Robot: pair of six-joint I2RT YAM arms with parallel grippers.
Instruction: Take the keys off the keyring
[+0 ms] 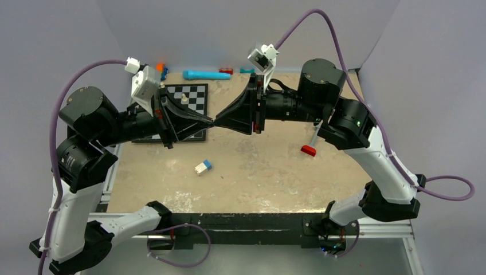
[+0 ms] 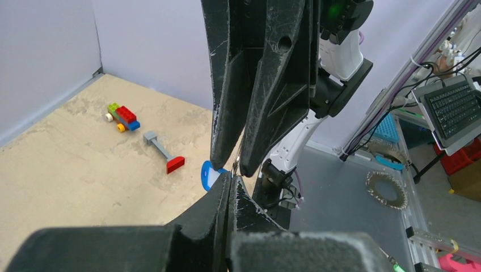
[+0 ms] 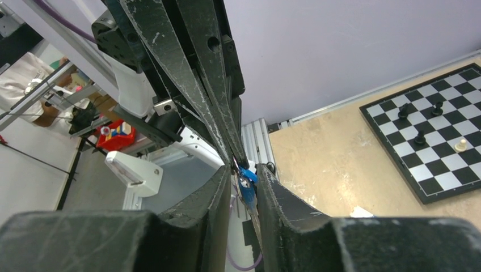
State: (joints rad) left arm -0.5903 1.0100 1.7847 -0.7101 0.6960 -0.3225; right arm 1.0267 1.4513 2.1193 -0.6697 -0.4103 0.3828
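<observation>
My two grippers meet tip to tip in the air above the middle of the table. My left gripper (image 1: 210, 121) is shut, its fingertips (image 2: 231, 180) pinching a thin metal keyring (image 2: 241, 154). My right gripper (image 1: 218, 122) faces it, its fingers a narrow gap apart around the bunch. The key with the blue head (image 3: 248, 182) sits tilted in that gap and touches the fingers. Its blue head also sticks out sideways in the left wrist view (image 2: 209, 173). A pale silver piece (image 3: 240, 180) lies beside it; I cannot tell key from ring there.
A chessboard (image 1: 189, 97) with a few pieces lies at the back left, partly under the left arm. A white-and-blue block (image 1: 203, 167) lies in front of the middle. A grey tool with a red end (image 1: 309, 148) lies right. A blue tube (image 1: 205, 74) lies by the back wall.
</observation>
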